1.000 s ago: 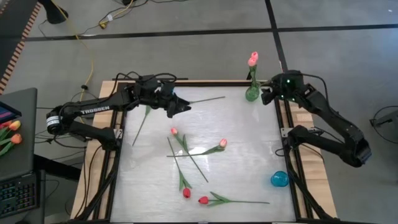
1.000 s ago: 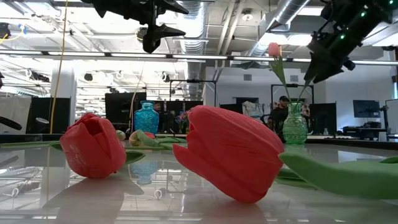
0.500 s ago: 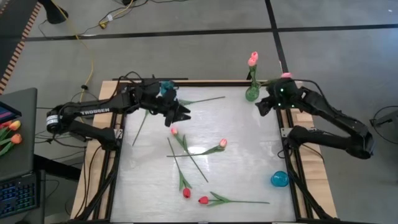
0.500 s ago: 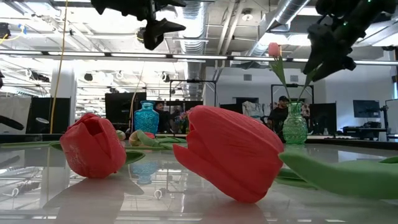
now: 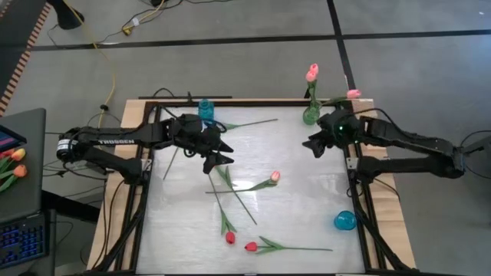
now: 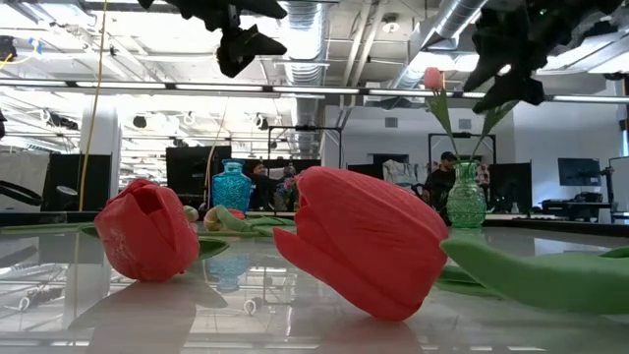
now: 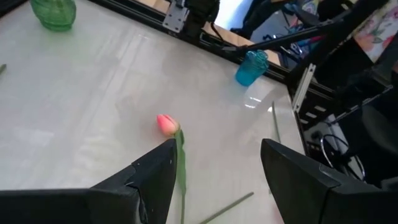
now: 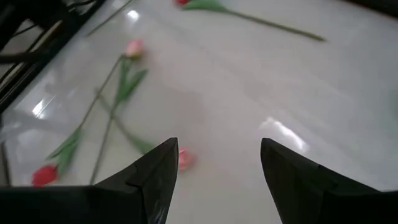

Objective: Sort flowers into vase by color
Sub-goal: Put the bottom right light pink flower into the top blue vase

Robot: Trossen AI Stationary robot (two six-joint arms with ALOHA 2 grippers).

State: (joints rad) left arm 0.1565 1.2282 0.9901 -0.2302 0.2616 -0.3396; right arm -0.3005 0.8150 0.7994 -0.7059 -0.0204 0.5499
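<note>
Several tulips lie loose on the white table: a pink one point(image 5: 275, 176), two red ones point(image 5: 229, 238) point(image 5: 251, 247) near the front, and long green stems. Two pink tulips stand with their stems in the green vase point(image 5: 310, 115) at the far right. Another pink head point(image 5: 353, 93) leans out of the same vase by the far right corner. My left gripper point(image 5: 219, 157) hovers open above a pink tulip point(image 7: 166, 124) left of the middle. My right gripper point(image 5: 312, 144) hangs open in the air in front of the green vase, holding nothing.
A blue vase point(image 5: 205, 110) stands at the far edge behind my left arm; a second blue vase point(image 5: 344, 221) stands by the right edge near the front. Black rails frame the table point(image 5: 307, 199). Orange-and-yellow tulips point(image 5: 11, 165) lie off the table at the left.
My left gripper has gone toward the near edge and a little down, rolling, and now covers the pink tulip left of the middle. My right gripper has swung away from the green vase toward the near edge and the middle, uncovering the pink head at the far right corner.
</note>
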